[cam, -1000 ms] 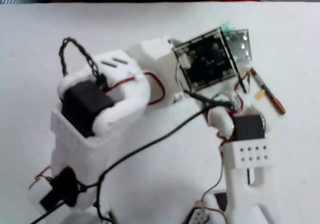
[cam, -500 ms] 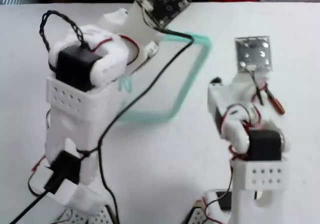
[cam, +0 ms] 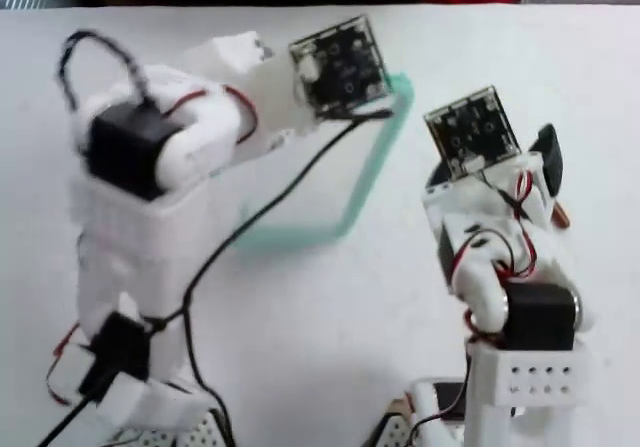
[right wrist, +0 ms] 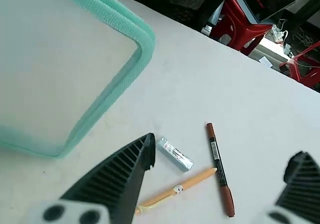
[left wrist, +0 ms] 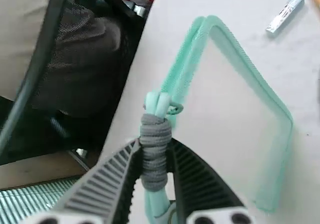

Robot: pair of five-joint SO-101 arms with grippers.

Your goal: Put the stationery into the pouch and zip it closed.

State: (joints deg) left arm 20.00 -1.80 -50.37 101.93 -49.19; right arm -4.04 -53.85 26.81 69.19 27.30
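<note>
Left gripper (left wrist: 152,148) pinches the grey-wrapped pull (left wrist: 154,134) on the pouch (left wrist: 240,68); right gripper (right wrist: 223,151), jaws spread wide, hangs over the brown pen (right wrist: 219,170), three o'clock from the pouch.

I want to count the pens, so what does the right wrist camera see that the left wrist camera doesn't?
The right wrist view adds the brown pen, the orange pencil and the right gripper, open near them. The left wrist view adds the left gripper, shut on the grey pull at the zip of the pouch. Both have the pouch, the silver stick and the table. Coloured slivers at the left wrist view's edge may be the pen and pencil; I cannot tell.
</note>
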